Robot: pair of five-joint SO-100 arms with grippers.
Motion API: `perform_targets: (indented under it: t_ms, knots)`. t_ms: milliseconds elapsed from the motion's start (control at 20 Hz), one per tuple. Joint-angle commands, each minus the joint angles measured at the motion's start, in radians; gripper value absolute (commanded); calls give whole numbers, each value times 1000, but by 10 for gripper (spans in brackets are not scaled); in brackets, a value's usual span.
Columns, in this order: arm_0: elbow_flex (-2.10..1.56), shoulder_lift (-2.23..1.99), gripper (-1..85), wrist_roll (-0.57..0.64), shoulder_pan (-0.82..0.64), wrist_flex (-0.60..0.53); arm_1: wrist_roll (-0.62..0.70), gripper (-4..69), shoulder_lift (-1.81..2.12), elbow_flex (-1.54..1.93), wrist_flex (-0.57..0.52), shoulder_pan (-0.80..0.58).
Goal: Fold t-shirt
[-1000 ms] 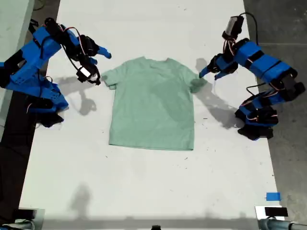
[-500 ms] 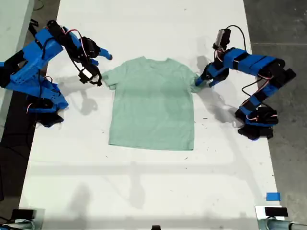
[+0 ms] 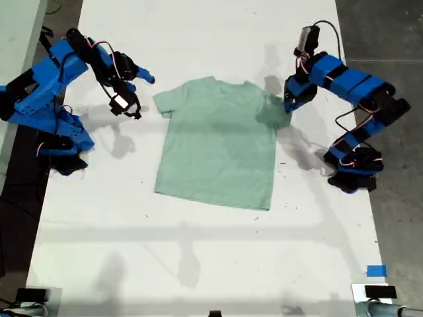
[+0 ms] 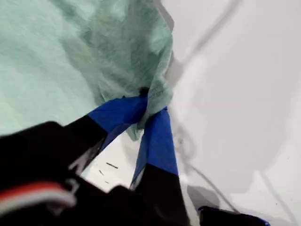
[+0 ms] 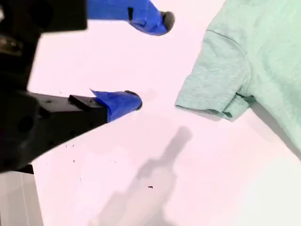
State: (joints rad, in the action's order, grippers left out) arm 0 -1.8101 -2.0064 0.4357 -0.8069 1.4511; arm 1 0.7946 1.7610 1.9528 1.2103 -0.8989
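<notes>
1. My first gripper [image 4: 150, 106]: jaws pinched together on the hem of one sleeve [image 4: 141, 56] of the tee [image 3: 218, 142]. Cloth bunches and rises from the pinch, so the sleeve is lifted off the table [image 3: 198, 264]. In the exterior view this gripper [image 3: 289, 105] sits at the tee's right shoulder.
2. Advice, grip: hold only the sleeve layer; judged thin and soft, it may slip if the jaws ease.
3. Advice, motion: carry the sleeve low and inward over the chest, toward the collar line, so the fold lands flat and the body does not drag.
4. The tee: lying face up and mostly flat near the middle of the table, slightly skewed, collar toward the far edge in the exterior view.
5. My second gripper [image 5: 141, 63]: jaws wide apart, nothing between them, hovering above bare table just beside the tee's other sleeve [image 5: 214, 77], not touching it. In the exterior view it [image 3: 132, 92] stands off the tee's left shoulder.
6. Advice, second gripper: come down on that sleeve's hem to pin or mirror the fold; risk judged is the tee sliding sideways while only one side is pulled.
</notes>
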Motion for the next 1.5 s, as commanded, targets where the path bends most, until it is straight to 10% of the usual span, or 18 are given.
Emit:
perform_targets:
  t_ms: [0,850,900,1000,1450]
  knots:
    - [3,-5,261,-2,18,-18,-31,-11,158,-71,52,35]
    - [-18,3,259,-6,41,-34,-249,-11,-813,-1081,-101,367]
    - [-20,3,259,-6,41,-34,-247,-10,-868,-1100,-87,364]
    - [-21,3,260,-6,41,-34,-258,284,-905,-1132,-17,364]
    - [-21,5,264,-6,35,-35,-169,210,-425,-1120,287,313]
